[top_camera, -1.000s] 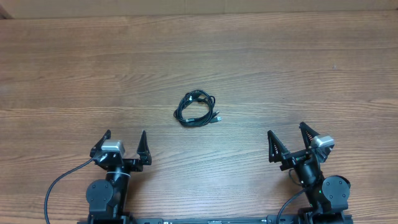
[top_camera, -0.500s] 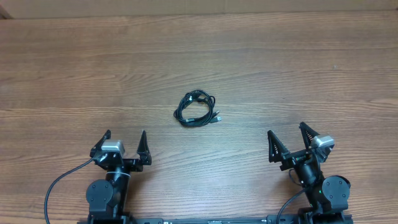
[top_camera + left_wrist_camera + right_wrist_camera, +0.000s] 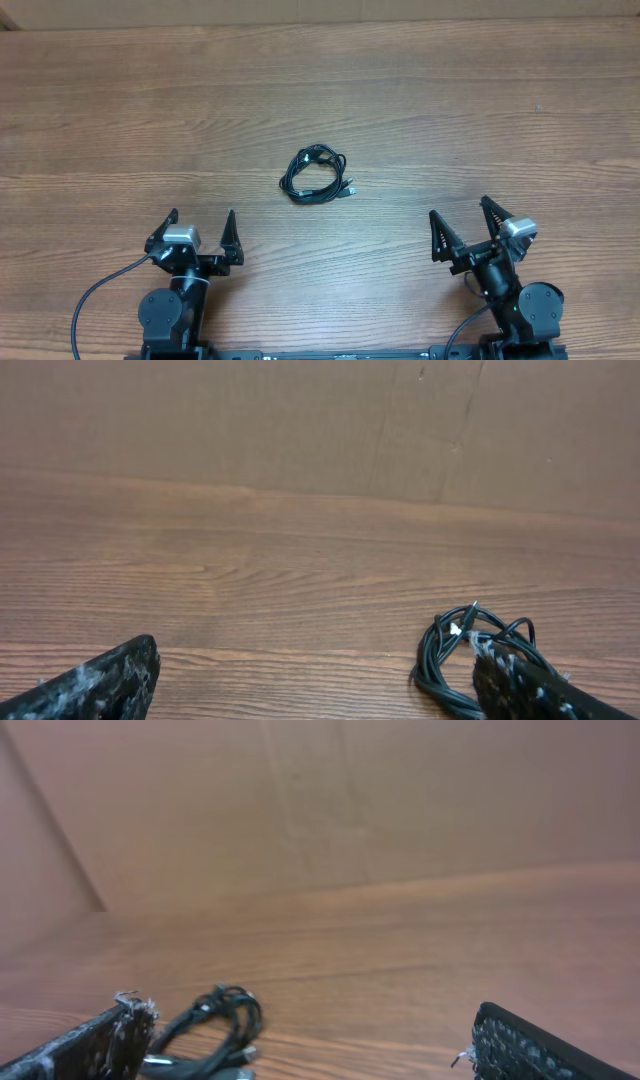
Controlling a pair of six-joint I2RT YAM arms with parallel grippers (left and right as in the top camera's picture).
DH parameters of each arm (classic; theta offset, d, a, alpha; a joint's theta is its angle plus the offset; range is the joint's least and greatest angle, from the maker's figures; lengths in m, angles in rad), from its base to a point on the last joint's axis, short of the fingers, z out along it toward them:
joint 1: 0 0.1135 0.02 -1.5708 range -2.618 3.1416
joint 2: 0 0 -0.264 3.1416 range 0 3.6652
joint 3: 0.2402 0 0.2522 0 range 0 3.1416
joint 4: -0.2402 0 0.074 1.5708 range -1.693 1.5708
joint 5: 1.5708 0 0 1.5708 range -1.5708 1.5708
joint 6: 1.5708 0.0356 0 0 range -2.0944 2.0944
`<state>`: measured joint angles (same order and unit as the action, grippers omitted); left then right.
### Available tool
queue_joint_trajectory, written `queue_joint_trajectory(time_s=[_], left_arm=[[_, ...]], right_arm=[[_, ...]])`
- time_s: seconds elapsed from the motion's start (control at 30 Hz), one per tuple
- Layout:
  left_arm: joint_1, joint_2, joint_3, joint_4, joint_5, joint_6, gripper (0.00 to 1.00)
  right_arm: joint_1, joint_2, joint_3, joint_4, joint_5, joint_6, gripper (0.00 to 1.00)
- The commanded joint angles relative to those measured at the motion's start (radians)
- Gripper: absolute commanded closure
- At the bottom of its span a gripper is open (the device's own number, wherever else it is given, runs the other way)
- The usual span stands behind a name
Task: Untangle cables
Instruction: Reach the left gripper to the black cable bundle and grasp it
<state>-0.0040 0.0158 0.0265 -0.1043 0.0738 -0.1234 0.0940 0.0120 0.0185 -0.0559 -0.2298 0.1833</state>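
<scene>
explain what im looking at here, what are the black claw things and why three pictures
These are two robot arms at a wooden table. The top-down picture comes from a fixed camera above. The left hand and right hand are two-finger claws, both open and holding nothing. Ahead of them lies a small tangled bundle of thin black cables, touched by neither. The other two pictures come from a camera on each wrist, looking low across the table. The dark shapes in their bottom corners are that hand's own fingers.
</scene>
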Motion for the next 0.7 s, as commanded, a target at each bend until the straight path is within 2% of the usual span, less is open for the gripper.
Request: queue_joint_trajectory(time_s=[0.0, 0.1, 0.2, 0.3, 0.37, 0.47, 0.53, 0.67], left_arm=[[0.005, -0.007, -0.008, 0.003, 0.003, 0.008, 0.00], [0.005, 0.024, 0.019, 0.004, 0.069, 0.008, 0.00], [0.005, 0.095, 0.100, 0.027, 0.163, 0.007, 0.00], [0.005, 0.207, 0.208, 0.027, 0.167, 0.003, 0.00], [0.005, 0.298, 0.297, 0.054, 0.213, -0.039, 0.01], [0.005, 0.419, 0.420, 0.056, 0.294, -0.042, 0.00], [0.004, 0.499, 0.489, 0.053, 0.346, -0.042, 0.01], [0.003, 0.733, 0.673, -0.044, 0.365, -0.037, 0.00]], right_arm=[[0.007, -0.007, -0.010, 0.025, -0.134, 0.005, 0.00], [0.006, 0.001, -0.002, 0.028, -0.208, 0.138, 0.00], [0.006, 0.042, 0.064, 0.021, -0.279, 0.139, 0.00], [0.006, 0.135, 0.165, -0.040, -0.314, 0.139, 0.00], [0.006, 0.241, 0.253, -0.077, -0.354, 0.138, 0.00], [0.006, 0.405, 0.381, -0.106, -0.438, 0.137, 0.00], [0.006, 0.509, 0.477, -0.177, -0.481, 0.123, 0.00], [0.006, 0.751, 0.750, -0.463, -0.483, 0.089, 0.00]])
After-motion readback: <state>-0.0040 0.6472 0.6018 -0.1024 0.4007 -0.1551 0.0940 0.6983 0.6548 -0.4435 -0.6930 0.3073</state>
